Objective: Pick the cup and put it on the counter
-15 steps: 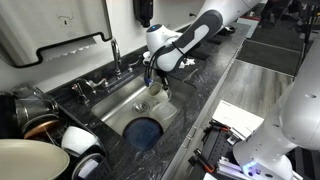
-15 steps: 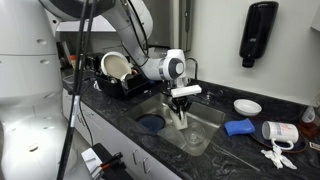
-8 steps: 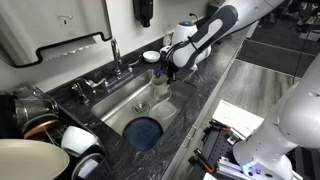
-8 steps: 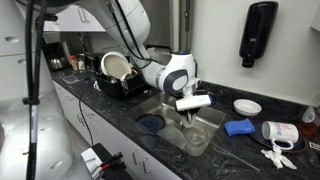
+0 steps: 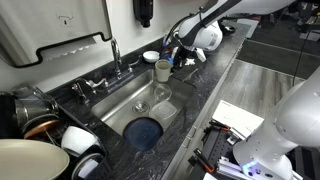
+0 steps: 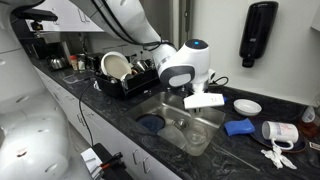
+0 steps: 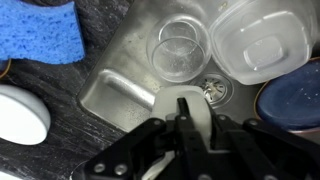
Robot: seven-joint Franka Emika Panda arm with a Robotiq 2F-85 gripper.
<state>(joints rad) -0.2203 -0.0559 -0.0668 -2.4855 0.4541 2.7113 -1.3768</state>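
Cup (image 5: 163,71): clamped in your gripper (image 5: 169,64), aloft over the sink (image 5: 128,104) corner; setting it on the counter (image 5: 206,86) and releasing remain.

Even indoor light; the sink (image 7: 130,80) glares palely, and my tool (image 7: 188,100) and its gripped cup (image 7: 189,115) blur close up.

Oblique exterior views, wrist above sink (image 7: 120,92)

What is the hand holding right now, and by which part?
The cup, pinched at its rim by the hand; exact finger placement is too blurred to tell.
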